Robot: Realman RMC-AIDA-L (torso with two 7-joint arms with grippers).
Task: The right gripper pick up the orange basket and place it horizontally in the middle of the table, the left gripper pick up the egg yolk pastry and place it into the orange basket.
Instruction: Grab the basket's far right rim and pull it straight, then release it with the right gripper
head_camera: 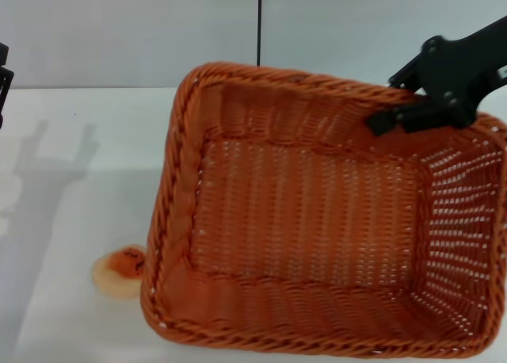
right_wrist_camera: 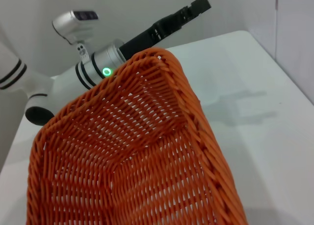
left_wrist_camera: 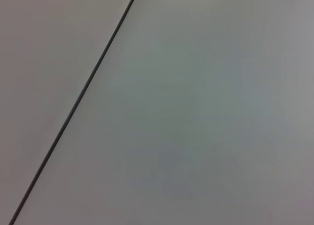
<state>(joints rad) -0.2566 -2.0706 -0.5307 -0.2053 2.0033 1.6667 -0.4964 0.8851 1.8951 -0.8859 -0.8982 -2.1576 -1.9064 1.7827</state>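
Note:
The orange basket fills most of the head view, lifted and tilted so its open inside faces the camera. My right gripper is shut on the braided rim at the basket's far right corner. In the right wrist view the basket hangs close below the camera. The egg yolk pastry lies on the white table at the front left, just beside the basket's near left corner. My left gripper stays raised at the far left edge, and my left arm shows beyond the basket.
A grey wall with a thin dark vertical seam stands behind the table. The left wrist view shows only that wall and its seam. The arm's shadow falls on the table's left part.

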